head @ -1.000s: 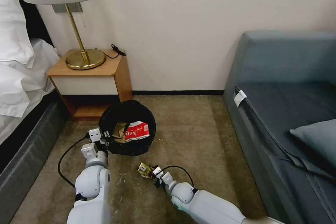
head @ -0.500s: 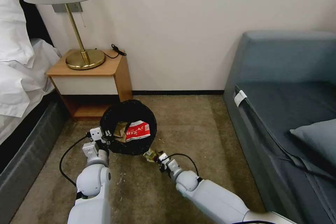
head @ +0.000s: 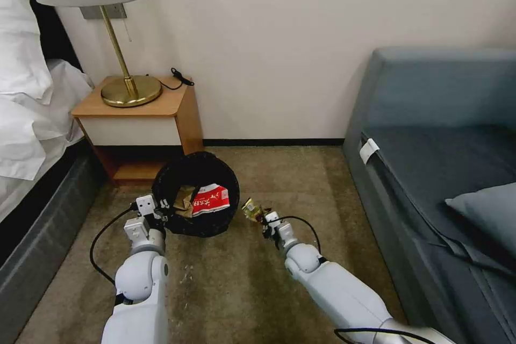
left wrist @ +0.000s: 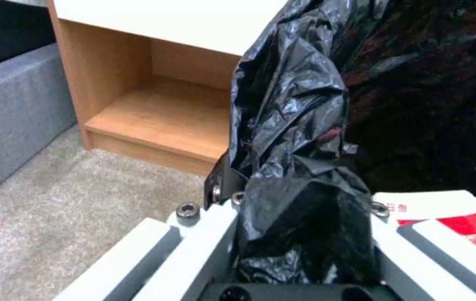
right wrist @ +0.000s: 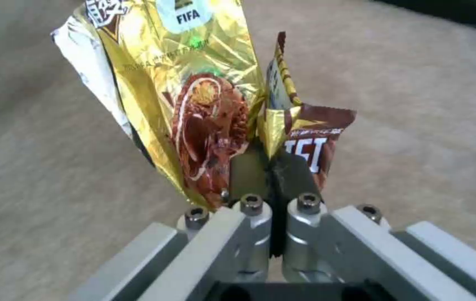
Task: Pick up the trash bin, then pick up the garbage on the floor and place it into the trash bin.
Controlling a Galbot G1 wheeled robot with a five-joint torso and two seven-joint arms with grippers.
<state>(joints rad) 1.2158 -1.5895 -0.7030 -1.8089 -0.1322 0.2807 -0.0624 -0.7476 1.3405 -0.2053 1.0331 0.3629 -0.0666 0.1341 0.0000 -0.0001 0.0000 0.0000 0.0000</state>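
While my left gripper [head: 161, 209] is clamping the left rim of the trash bin [head: 196, 201], I am holding that bin tilted above the carpet [head: 301, 183], its mouth facing me, in front of the nightstand [head: 137, 118]. In the left wrist view the crinkled black liner [left wrist: 299, 138] is bunching between my closed fingers [left wrist: 218, 192]. The bin is showing as a round opening wrapped in glossy black plastic. A red-and-white packet [head: 210, 200] is lying inside it, beside a tan paper wad [head: 185, 205].

My right gripper [head: 262, 217] is pinching a gold-brown wrapper [head: 250, 209], its fingers [right wrist: 249, 171] pressed together on the foil. The wrapper is hanging in the air just beside the bin's right rim, apart from it. It is creased gold foil with a brown printed panel and white lettering, standing up out of the fingertips in the right wrist view [right wrist: 193, 100].
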